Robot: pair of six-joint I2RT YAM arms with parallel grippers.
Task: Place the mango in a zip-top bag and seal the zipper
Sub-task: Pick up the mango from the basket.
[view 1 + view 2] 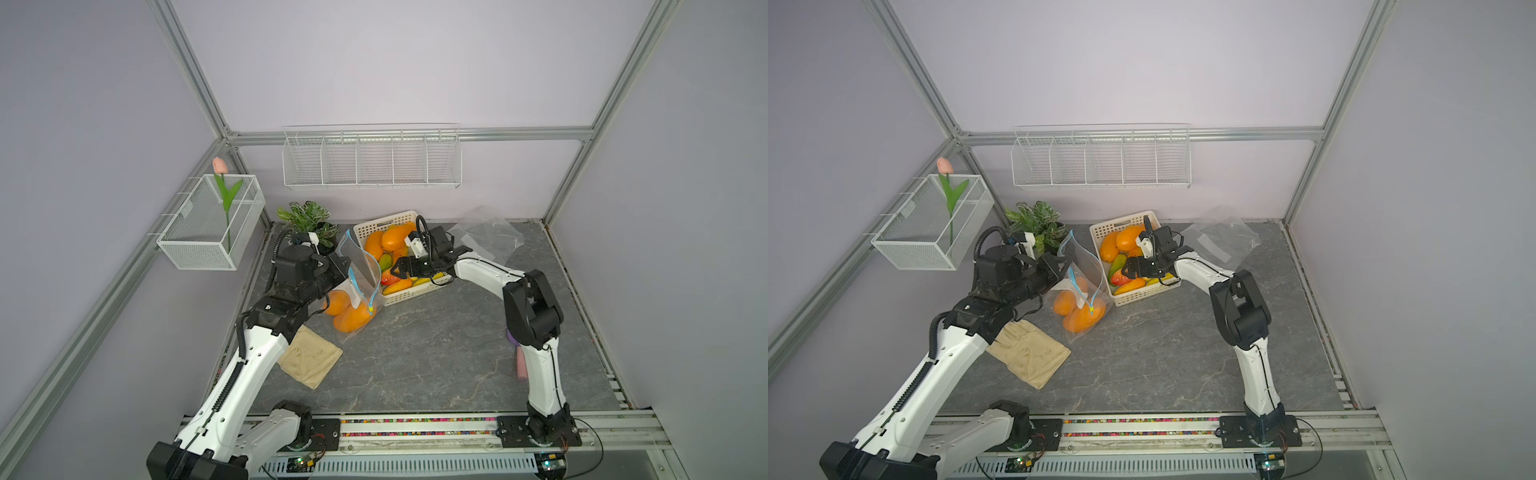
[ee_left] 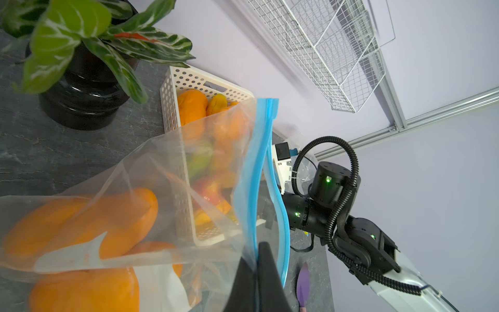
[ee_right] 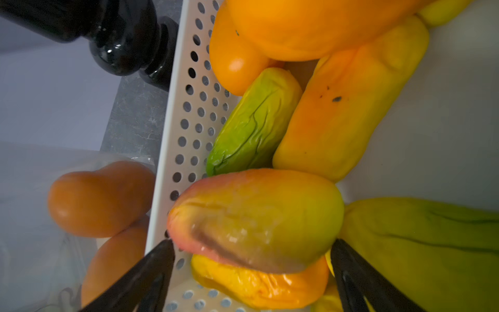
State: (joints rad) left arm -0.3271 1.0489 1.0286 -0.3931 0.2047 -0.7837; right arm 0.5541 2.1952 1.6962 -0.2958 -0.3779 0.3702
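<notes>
Left gripper (image 2: 256,260): pinching unsealed zip-top bag (image 1: 360,266) rim.
Right gripper (image 3: 251,243): spread around mango (image 3: 256,216) in basket (image 1: 375,225), bag's 2 o'clock.
Remaining: grasp, bagging, sealing.

The left arm (image 1: 257,365) is bent at the elbow and reached forward, the left gripper (image 2: 255,260) turned on its side, jaws pressed shut. The right arm (image 1: 486,270) is arched inward, the right gripper (image 3: 251,243) angled downward, jaws spread wide.
</notes>
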